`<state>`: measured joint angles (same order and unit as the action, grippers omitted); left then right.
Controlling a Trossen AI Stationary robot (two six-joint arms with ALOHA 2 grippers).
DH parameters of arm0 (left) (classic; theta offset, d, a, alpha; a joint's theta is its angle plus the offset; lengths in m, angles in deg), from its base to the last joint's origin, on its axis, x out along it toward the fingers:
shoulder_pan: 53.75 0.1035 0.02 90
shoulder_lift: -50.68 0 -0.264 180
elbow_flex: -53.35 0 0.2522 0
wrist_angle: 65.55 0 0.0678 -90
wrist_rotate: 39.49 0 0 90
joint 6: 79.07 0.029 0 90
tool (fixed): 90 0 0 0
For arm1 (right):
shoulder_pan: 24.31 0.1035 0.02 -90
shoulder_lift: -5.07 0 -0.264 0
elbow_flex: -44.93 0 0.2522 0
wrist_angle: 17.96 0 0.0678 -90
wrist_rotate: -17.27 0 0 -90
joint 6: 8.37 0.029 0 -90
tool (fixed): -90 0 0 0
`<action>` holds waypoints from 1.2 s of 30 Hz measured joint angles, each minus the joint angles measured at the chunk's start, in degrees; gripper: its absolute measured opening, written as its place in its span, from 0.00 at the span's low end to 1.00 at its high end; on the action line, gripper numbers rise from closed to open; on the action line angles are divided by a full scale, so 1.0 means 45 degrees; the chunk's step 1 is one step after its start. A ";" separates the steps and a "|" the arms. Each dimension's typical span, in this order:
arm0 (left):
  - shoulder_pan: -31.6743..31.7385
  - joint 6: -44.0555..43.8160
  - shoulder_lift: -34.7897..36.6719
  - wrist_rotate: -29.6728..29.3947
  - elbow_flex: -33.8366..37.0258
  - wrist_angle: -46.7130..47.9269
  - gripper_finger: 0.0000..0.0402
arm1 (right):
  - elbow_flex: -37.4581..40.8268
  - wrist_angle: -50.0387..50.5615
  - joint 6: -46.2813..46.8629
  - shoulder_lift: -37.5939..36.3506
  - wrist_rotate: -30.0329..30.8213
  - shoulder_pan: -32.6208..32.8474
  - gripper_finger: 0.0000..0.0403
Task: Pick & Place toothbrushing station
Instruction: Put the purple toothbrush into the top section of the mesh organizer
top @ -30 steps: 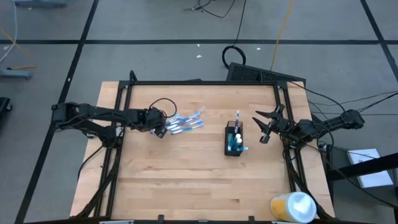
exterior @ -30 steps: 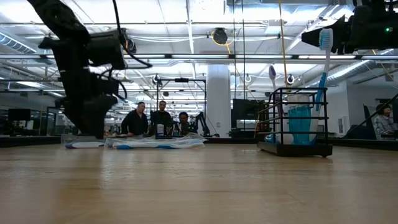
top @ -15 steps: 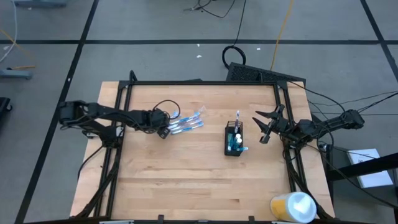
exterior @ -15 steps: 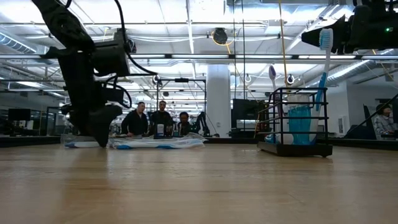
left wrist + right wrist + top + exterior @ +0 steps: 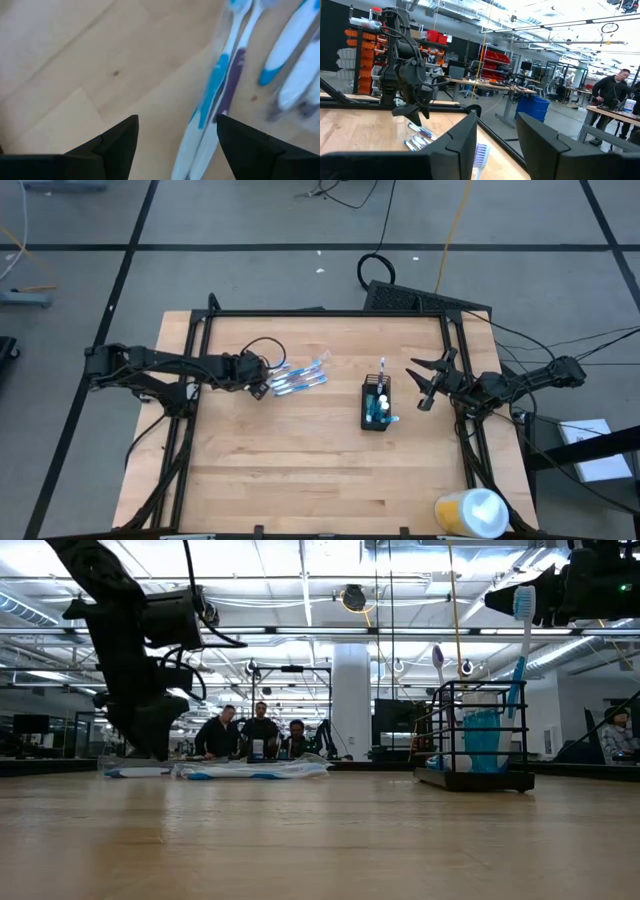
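Observation:
A loose pile of blue-and-white toothbrushes (image 5: 300, 378) (image 5: 250, 769) lies flat on the wooden table, left of centre. My left gripper (image 5: 259, 387) (image 5: 175, 150) hovers open just over the pile's left end, pointing steeply down. In the left wrist view two of the toothbrushes (image 5: 215, 95) run ahead between its fingers. The black wire-mesh cup (image 5: 376, 406) (image 5: 478, 735) stands right of centre with toothbrushes (image 5: 520, 650) upright in it. My right gripper (image 5: 424, 386) (image 5: 497, 150) is raised, open, to the right of the cup and holds nothing.
A yellow-and-white roll (image 5: 470, 513) lies at the table's near right corner. The black frame rails (image 5: 190, 410) run along the table's left and right sides. Cables lie on the floor behind. People (image 5: 255, 735) stand in the room far beyond the table.
Half a second ago my left gripper dipped and leaned toward the toothbrush pile. It has since risen back to about where it stood a second ago. The pile and the cup have kept still.

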<state>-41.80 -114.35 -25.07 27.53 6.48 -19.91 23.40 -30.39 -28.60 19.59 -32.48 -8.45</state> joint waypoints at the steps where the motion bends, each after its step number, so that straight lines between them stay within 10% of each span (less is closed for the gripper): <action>1: -0.0001 -0.0004 -0.0056 -0.0005 0.0013 0.0023 0.67 | 0.0000 0.0019 0.0000 0.0000 0.0000 0.0000 0.32; 15: 0.0019 -0.0298 -0.1801 -0.0085 -0.0033 -0.0713 0.67 | 0.0000 0.0082 0.0005 0.0000 0.0000 0.0000 0.32; 36: 0.0323 0.1658 -0.0238 0.1941 -0.0240 -0.2300 0.67 | 0.0000 0.0082 0.0005 0.0000 0.0000 0.0000 0.32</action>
<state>-40.35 -106.89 -26.15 36.27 5.40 -30.26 23.40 -30.02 -28.57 19.59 -32.48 -8.45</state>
